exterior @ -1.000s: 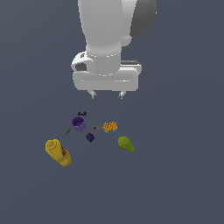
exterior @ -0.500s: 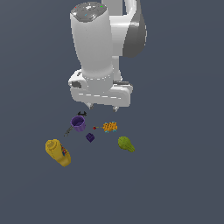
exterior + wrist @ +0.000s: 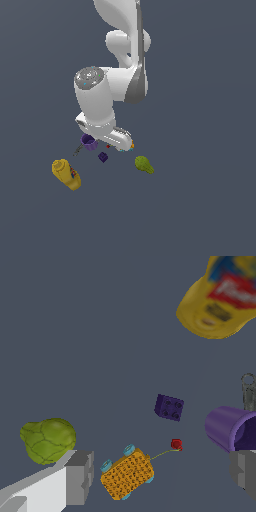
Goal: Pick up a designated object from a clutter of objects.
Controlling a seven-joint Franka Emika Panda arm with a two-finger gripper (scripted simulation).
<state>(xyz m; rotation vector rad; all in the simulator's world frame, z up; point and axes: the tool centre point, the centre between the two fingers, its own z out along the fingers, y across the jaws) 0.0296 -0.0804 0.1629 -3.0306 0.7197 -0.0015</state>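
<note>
While the arm leans down over the clutter, the dark purple block [image 3: 169,407] lies on the bare grey floor, apart from every other item. It is small and roughly cubic, darker than the cup, and its visible face carries a group of round studs, like a toy brick. In the exterior view the block [image 3: 103,157] sits between the mustard bottle [image 3: 66,174] and the green pear-like fruit [image 3: 143,164], just beside the purple cup [image 3: 89,143].

The gripper [image 3: 162,475] is spread wide and holds nothing: its two grey fingers [image 3: 80,477] stand far apart at opposite edges of the wrist view, with the orange studded toy [image 3: 126,472] showing between them. A thin stalk leads from that toy to a small red knob [image 3: 176,444]. No finger touches the block.

Occlusion and cut-off:
- In the exterior view the hand body covers the fingers and most of the orange toy; only an orange speck shows at its edge.
- The wrist view cuts off the mustard bottle [image 3: 222,296], the cup [image 3: 229,428] and both fingers.
- The cup stands upright, its mouth partly behind one finger.
- The grey clip [image 3: 248,390] beside the cup is too small to make out in detail.
</note>
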